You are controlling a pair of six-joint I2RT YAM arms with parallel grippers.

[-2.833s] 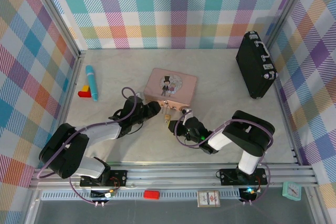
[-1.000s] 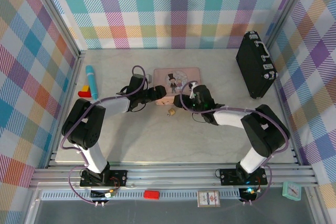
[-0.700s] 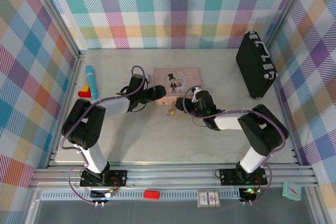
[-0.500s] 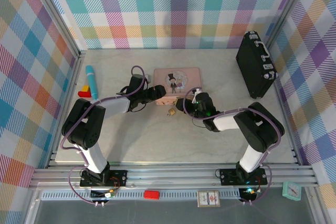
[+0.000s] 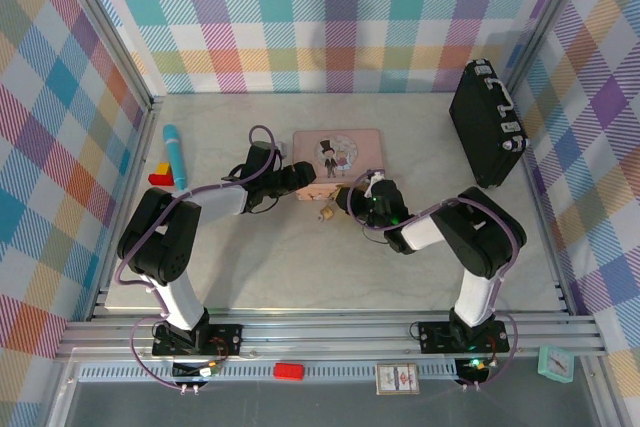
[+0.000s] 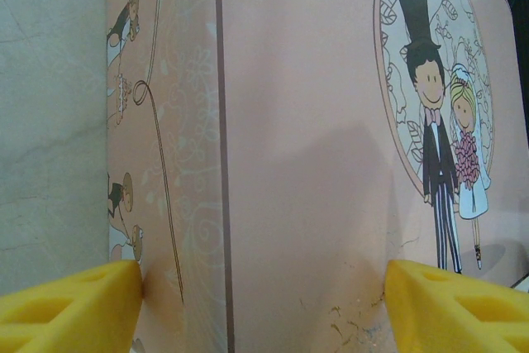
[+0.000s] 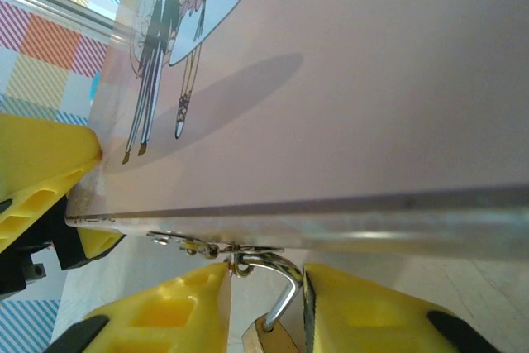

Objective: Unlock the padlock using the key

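Seen from the right wrist, the padlock [image 7: 266, 341] hangs at the near edge of the pink tin [image 7: 347, 80]. Its brass body is cut off by the bottom of the frame, while its silver shackle [image 7: 284, 298] is hooked into the tin's clasp [image 7: 202, 247]. The right jaws stand narrow, with one yellow finger [image 7: 165, 316] on each side of the shackle. The right-hand finger looks to touch it, but whether the jaws pinch it cannot be told. From above, the padlock is a small brass speck on the table [image 5: 300, 257] just in front of the tin's front wall. The right jaws sit close on its right, and that arm's wrist overlaps the tin's near right edge.

The left jaws stand wide at the tin's near left corner and grip the tin. One yellow pad [image 6: 70, 307] presses against the tin's side wall, and the other pad [image 6: 455, 307] rests on the lid below the printed bride and groom [image 6: 442, 163]. The lower parts of both pads are cut off by the frame.

Well in front of the tin, past the table's edge, a small red block [image 5: 288, 371], a card [image 5: 397, 379] and a teal clock [image 5: 556, 364] lie along the rail. Well to the left of the tin, a teal pen [image 5: 175, 157] lies beside a red-and-yellow block [image 5: 160, 177]. Far to the right of the tin and a little beyond it, a black case [image 5: 488, 125] stands by the checked wall
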